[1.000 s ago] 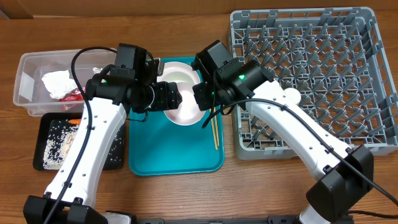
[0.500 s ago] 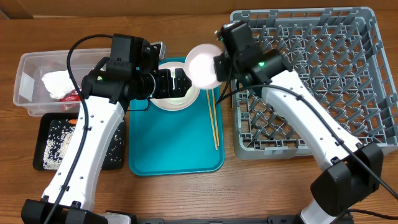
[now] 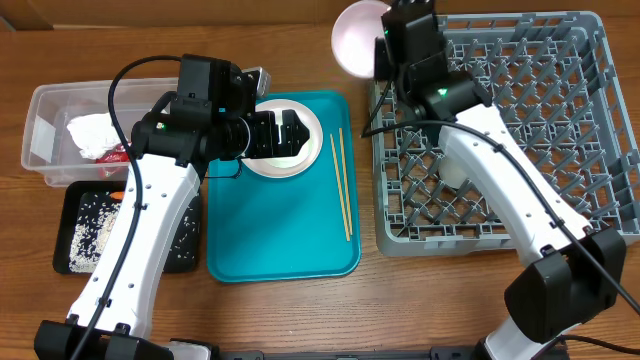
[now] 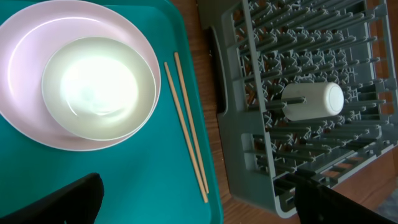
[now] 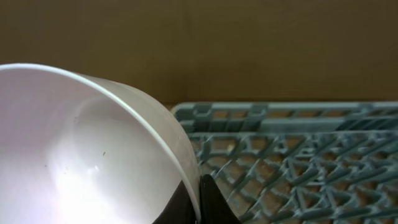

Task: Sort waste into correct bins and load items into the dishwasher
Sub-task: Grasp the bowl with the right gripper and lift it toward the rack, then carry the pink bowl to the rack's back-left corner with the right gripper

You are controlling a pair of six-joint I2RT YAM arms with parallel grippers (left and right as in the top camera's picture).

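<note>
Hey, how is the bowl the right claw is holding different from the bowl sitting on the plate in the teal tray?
Grip: the held bowl is pinched at its rim by the right claw; the tray bowl has nothing gripping it. Place: the held bowl hangs by the grey rack at its far left corner; the tray bowl rests on a plate in the teal tray. Both are white, round and empty.

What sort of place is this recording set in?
Probably a lab tabletop staged as a dish-clearing station: a wooden table with a grey dish rack, a teal tray with a plate, bowl and chopsticks, and a clear tub and black tray holding waste.
</note>
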